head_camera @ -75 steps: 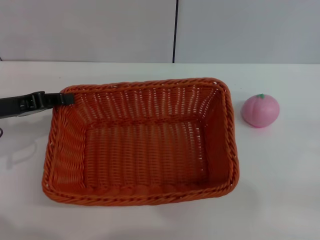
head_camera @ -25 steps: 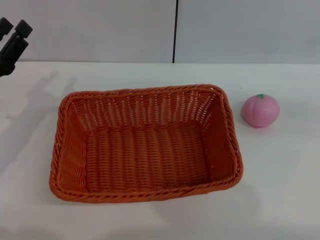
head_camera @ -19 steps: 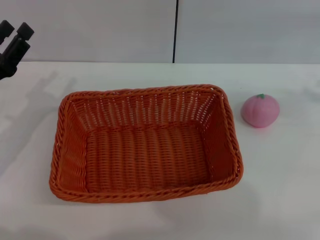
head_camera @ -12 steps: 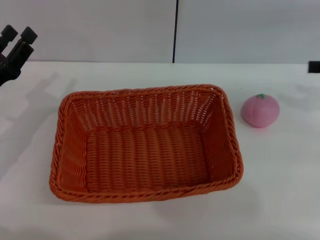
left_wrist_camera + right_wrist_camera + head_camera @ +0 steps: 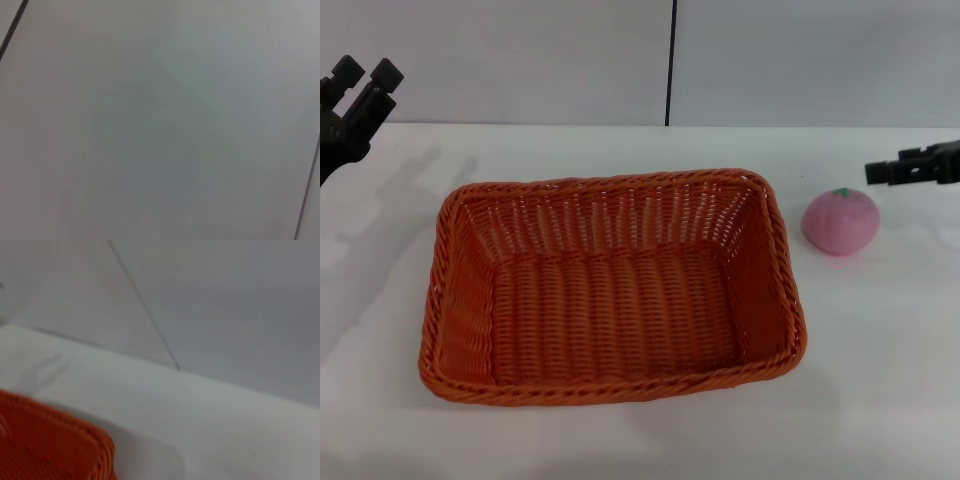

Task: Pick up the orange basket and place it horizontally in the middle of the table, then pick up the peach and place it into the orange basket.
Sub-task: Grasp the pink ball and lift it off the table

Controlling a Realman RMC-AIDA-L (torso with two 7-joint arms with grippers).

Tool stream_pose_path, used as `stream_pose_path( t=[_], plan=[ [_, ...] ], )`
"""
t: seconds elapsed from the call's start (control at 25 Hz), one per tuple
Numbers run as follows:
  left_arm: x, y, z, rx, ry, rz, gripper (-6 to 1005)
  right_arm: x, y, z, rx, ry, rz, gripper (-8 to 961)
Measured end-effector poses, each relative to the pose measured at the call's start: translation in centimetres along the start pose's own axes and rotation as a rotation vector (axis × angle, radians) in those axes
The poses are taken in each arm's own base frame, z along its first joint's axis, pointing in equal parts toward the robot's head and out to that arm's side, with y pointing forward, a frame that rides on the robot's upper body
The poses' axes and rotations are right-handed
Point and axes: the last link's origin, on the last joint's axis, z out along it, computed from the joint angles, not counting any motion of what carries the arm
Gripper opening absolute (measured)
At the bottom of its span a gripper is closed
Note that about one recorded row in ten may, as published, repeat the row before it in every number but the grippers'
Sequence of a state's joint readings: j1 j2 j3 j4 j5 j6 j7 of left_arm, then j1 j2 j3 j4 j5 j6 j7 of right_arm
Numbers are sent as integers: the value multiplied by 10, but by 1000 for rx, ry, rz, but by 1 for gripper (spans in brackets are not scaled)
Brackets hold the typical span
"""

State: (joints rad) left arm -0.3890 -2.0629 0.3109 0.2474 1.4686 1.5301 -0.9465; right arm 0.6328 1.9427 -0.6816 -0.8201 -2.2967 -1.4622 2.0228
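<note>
Since three seconds ago the left gripper (image 5: 365,75) has been lifted off the basket's (image 5: 610,285) far left corner and drawn up to the far left edge of the head view, and the basket has been set down flat slightly nearer and more squarely than before. In the last half second the right gripper (image 5: 882,171) has been brought in from the right edge, where only a dark tip was seen before.

The table (image 5: 880,380) is seen as a plain white top filling most of the head view, with a pale grey wall (image 5: 520,60) behind it, split by a dark vertical seam.

The orange basket is laid lengthwise across the middle of the table, open side up, with nothing inside it. Only one of its corners (image 5: 55,445) is caught in the right wrist view, on the white top.

The peach (image 5: 840,221) is found on the table just to the right of the basket, near its far right corner, apart from the rim, with its green stem upward.

The left gripper is held above the table's far left part, well clear of the basket, its two black fingertips (image 5: 387,72) spread apart with nothing between them.

The right gripper is held just above and to the right of the peach, not touching it; its jaws are spread.
</note>
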Motion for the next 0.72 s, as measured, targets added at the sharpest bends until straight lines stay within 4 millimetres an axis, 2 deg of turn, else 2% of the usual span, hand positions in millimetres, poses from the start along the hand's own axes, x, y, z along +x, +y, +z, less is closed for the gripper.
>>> stream_pose_path(
  t=[0.44,0.72],
  plan=[
    [-3,2,1,-2,-5,-16,605,10,9,36,37,127,-36,766],
    [-3,2,1,-1,-4,-17,605,12,15,44,27,166,-64,716]
  ],
)
